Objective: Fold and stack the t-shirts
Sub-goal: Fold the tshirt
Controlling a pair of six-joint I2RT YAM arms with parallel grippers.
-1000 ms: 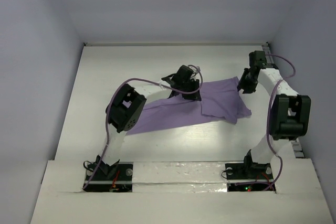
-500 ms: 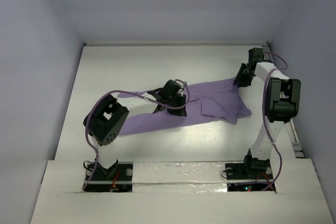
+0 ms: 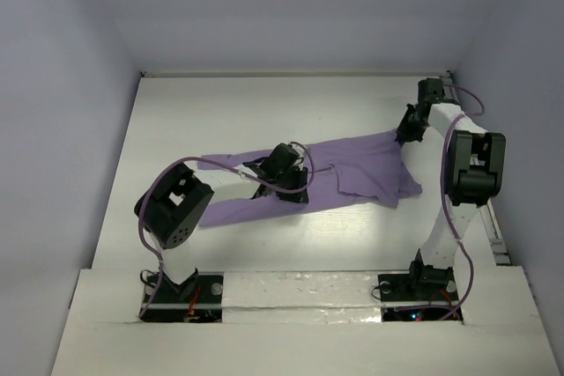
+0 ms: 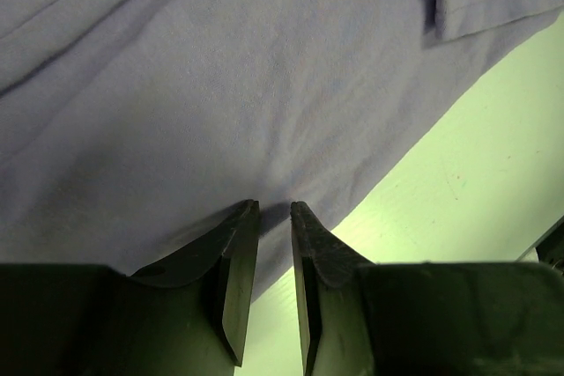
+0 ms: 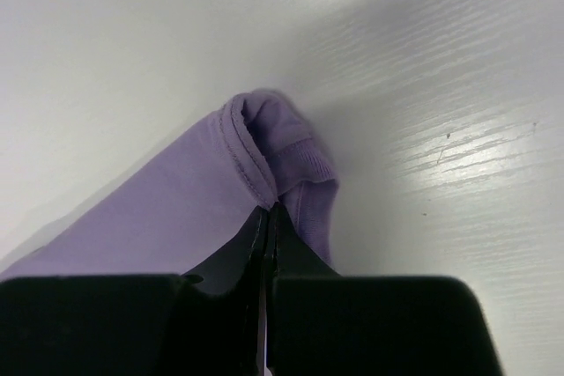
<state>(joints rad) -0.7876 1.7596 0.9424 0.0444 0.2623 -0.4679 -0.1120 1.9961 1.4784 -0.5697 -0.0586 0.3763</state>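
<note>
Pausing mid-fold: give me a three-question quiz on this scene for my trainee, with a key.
1. True or false: the right gripper is open and clear of the t-shirt.
2. How many garments lie on the table? A) one B) two C) three
3. Fill in: the left gripper is part open over the ___.
Key: 1 false, it is shut on a hemmed edge; 2 A; 3 t-shirt.
</note>
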